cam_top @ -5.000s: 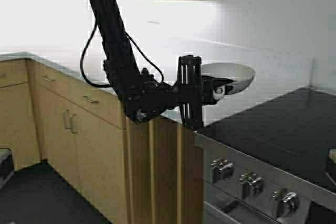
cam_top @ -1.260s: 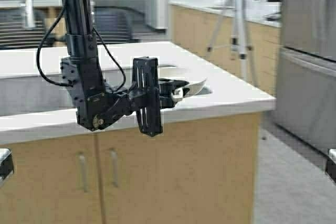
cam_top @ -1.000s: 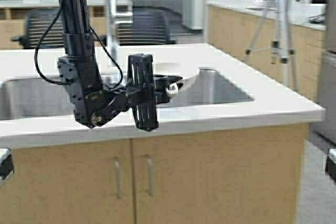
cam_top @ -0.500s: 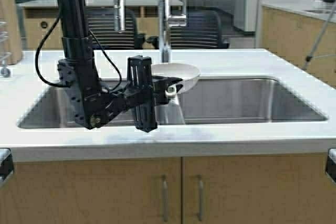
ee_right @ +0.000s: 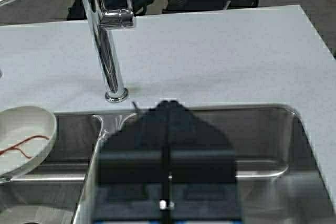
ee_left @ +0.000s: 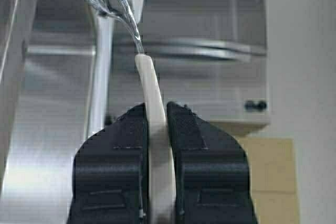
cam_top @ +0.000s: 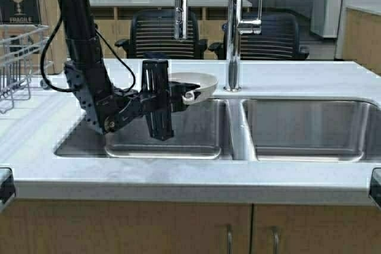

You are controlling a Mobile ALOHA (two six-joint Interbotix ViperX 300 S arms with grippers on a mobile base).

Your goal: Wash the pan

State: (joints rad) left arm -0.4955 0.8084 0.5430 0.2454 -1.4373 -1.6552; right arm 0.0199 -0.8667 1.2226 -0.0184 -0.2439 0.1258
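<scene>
The pan (cam_top: 194,82) is cream-white and shallow, held level over the left basin (cam_top: 178,138) of a steel double sink. My left gripper (cam_top: 186,94) is shut on its short pale handle (ee_left: 148,85), which sits pinched between the two black fingers (ee_left: 123,145). In the right wrist view the pan (ee_right: 23,137) shows a thin reddish smear (ee_right: 21,147) on its inside. My right gripper (ee_right: 167,103) is shut with nothing in it, low in front of the sink and pointing toward the faucet base; it is out of the high view.
A tall chrome faucet (cam_top: 235,28) stands behind the divider (cam_top: 237,135) between the basins, with a spray arm (cam_top: 180,4) reaching left. The right basin (cam_top: 309,132) holds nothing. A wire dish rack (cam_top: 18,57) sits on the counter far left. Office chairs stand beyond the island.
The robot has driven from the stove round to the island sink. Over the last half second the scene slid right, so the pan now hangs over the left basin. My left gripper's hold is unchanged.
</scene>
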